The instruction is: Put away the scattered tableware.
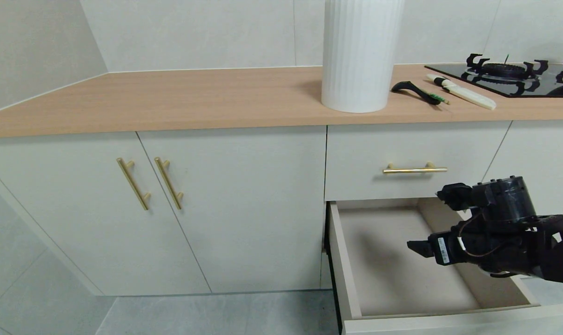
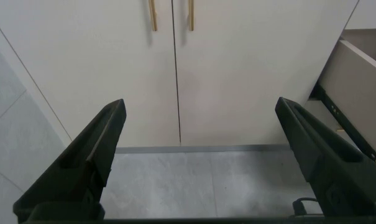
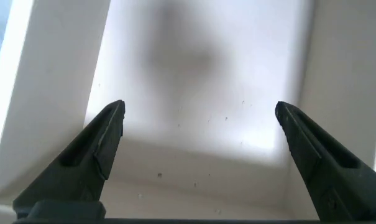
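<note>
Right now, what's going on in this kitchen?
The right gripper, open and holding nothing, hangs over the pulled-out lower drawer. A black-handled tool and a white utensil lie on the countertop beside the hob, not yet put away. The left gripper, also open, faces the cabinet doors low down.

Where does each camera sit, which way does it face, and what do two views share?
Head view: on the robot's head, facing forward and down at countertop, cabinet doors and open drawer; the right gripper hangs over the drawer.
Left wrist view: on the left arm, facing cabinet doors and floor between the open jaws of the left gripper.
Right wrist view: on the right arm, looking into the drawer between its open jaws.
Shared: head and right wrist views both show the drawer's inside.
</note>
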